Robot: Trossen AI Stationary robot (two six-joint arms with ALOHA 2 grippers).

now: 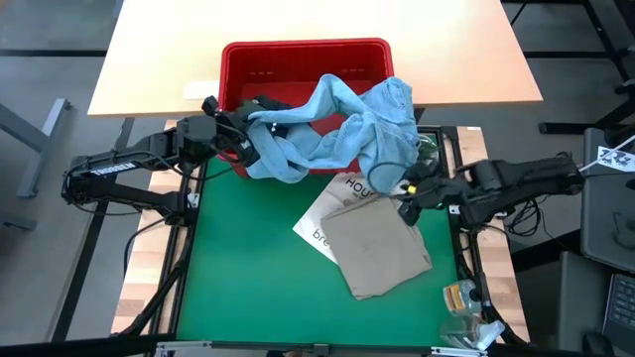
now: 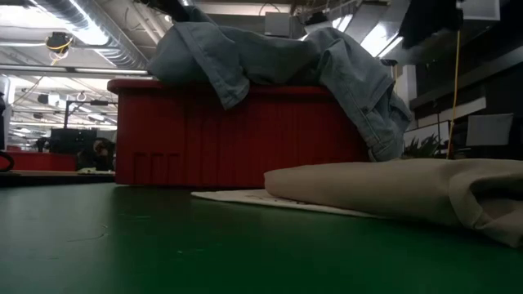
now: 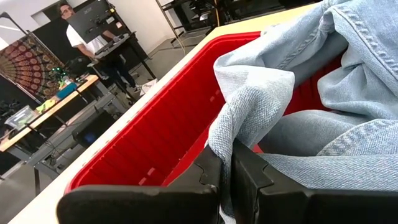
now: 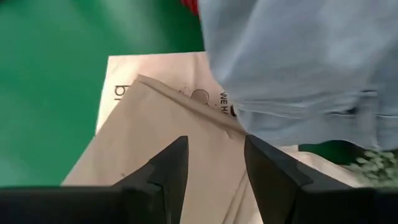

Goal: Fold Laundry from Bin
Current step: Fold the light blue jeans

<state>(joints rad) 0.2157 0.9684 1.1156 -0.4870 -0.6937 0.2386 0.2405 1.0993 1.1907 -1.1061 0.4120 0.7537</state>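
Observation:
The red bin stands at the mat's far edge. A light blue denim garment from the laundry lies across the bin's near rim, and its right end hangs down outside the bin. My left gripper is shut on the garment's left part. A folded beige garment lies on a white printed tote bag on the green mat. My right gripper hovers open above the beige garment's far edge, beside the blue garment's hanging end, with nothing between its fingers. My left gripper pinches a bunched fold of the light blue garment between its two shut fingers, at the garment's left end. The fingers come from the table's left, nearly level, tipped a little down. The cloth runs slack from the hold over the bin's rim.
A tan tabletop lies beyond the bin. Small clutter with a clear bottle sits at the mat's near right corner, and some greenery is by the bin's right side. The green mat is bare at the near left. A person stands far off.

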